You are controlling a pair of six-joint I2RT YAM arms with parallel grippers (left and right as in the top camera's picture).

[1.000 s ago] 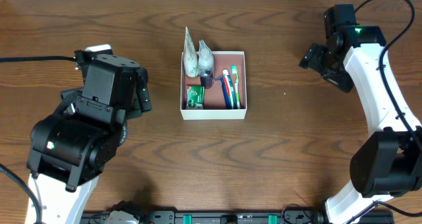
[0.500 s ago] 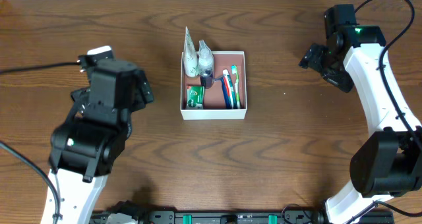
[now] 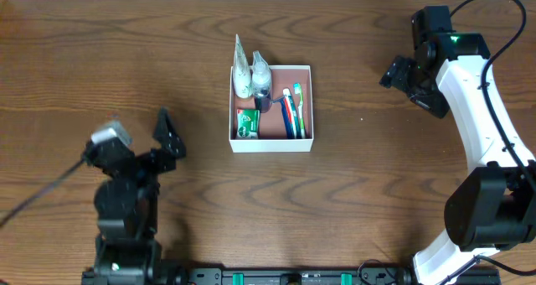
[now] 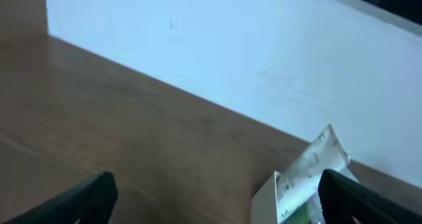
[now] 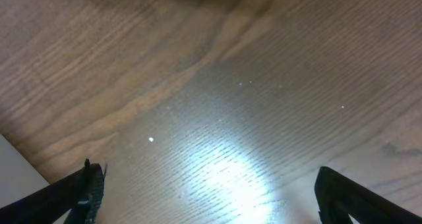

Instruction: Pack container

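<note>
Spread wide, holding nothing at the left gripper point(image 3: 167, 134), well apart from the container point(image 3: 270, 144). Likewise parted and empty at the right gripper point(image 3: 400, 72). Inside, toothbrushes point(image 3: 293, 113) and a tube point(image 3: 241, 67).

The right arm point(image 3: 484, 121) is built of white links and black joints, with a green light point(image 3: 455, 40). The left arm point(image 3: 126, 205) is coloured black and white.

No lettering, label or number can be read on anything in view.
</note>
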